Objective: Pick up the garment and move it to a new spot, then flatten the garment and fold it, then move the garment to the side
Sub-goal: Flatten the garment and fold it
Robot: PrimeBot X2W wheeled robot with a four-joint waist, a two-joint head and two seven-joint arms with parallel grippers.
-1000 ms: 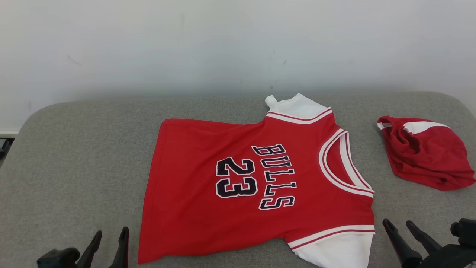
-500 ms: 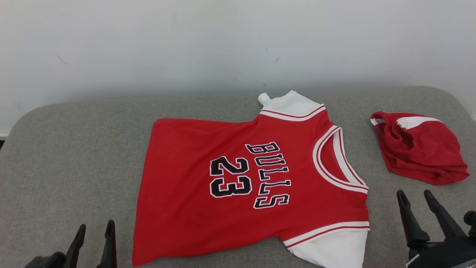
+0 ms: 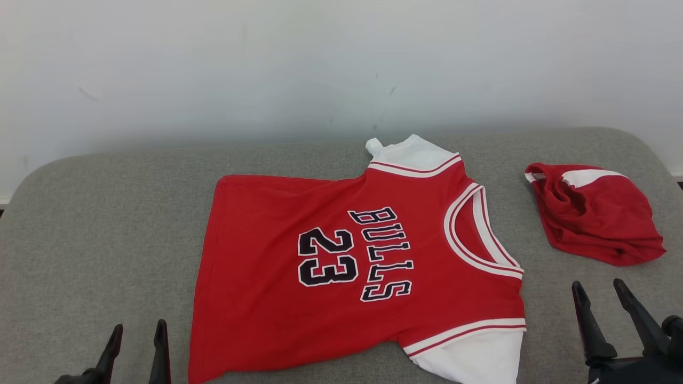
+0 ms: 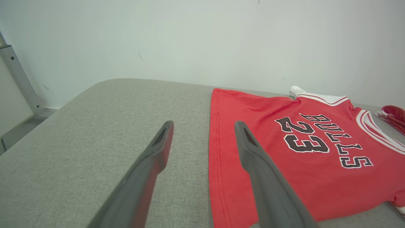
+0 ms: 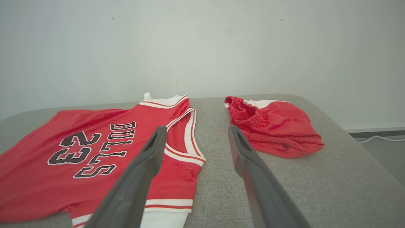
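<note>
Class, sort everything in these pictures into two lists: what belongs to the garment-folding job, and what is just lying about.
Belongs to the job:
red jersey, spread flat
left gripper, open
right gripper, open

Lying about:
crumpled red garment beside the jersey
white cable on the floor

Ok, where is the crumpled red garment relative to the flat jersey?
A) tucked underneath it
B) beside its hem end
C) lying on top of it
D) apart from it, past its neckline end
D: the crumpled red garment lies on the grey surface clear of the jersey, beyond its neckline on the robot's right.
</note>
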